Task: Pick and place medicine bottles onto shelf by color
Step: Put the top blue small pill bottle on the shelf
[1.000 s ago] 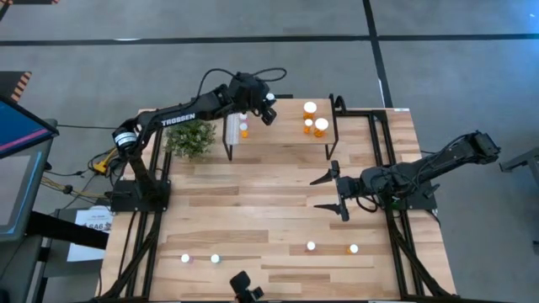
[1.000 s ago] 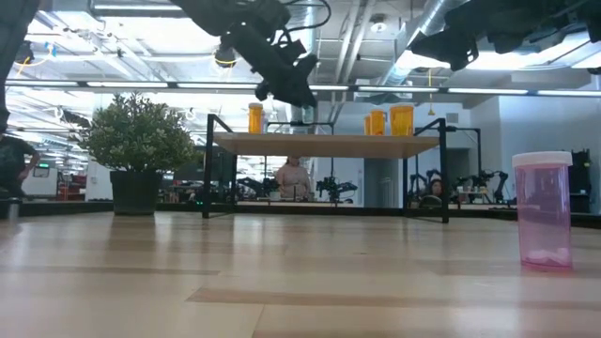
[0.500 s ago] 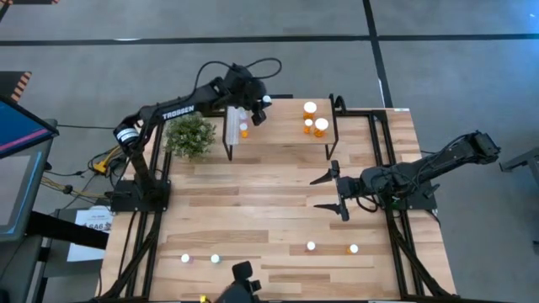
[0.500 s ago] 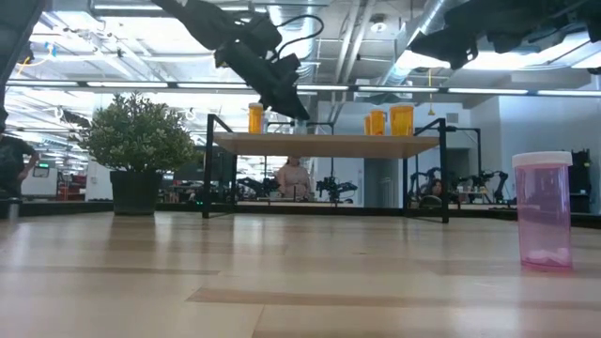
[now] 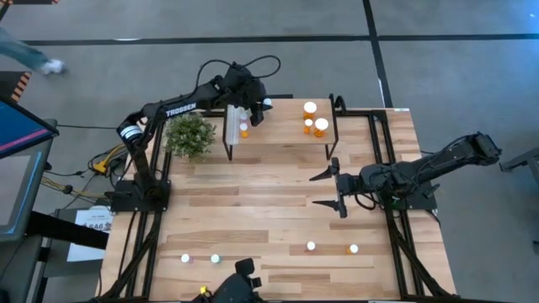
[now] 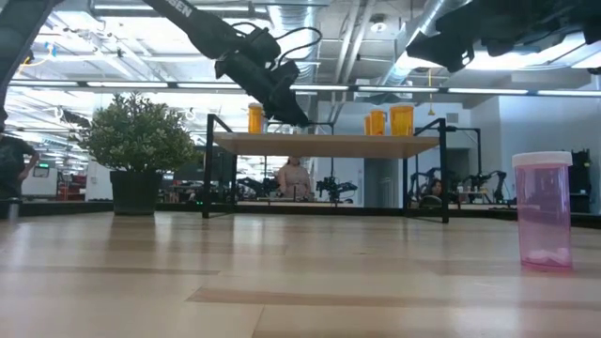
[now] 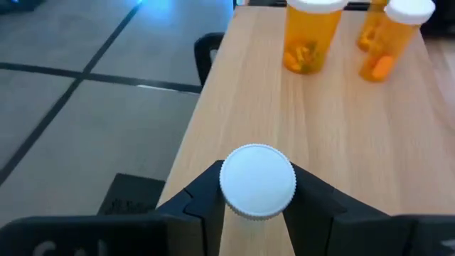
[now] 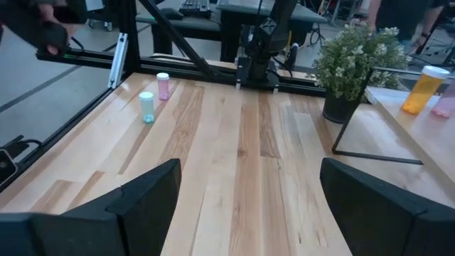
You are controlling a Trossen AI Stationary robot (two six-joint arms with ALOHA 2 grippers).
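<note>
Fingers [image 7: 313, 206] of left gripper [image 5: 253, 112] flank white-capped bottle [image 7: 257, 179] on shelf [image 7: 320, 128], loosening after wrist turned; release likely underway. Right gripper [image 5: 330, 191] spread wide, idle.

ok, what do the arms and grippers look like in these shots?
Both arms are dark, jointed tubes. The left arm carries white TROSSEN lettering, a pale band near its elbow and a looping black cable at the wrist. The right arm shows no lettering. The right gripper has two flat, tapered black fingers.
</note>
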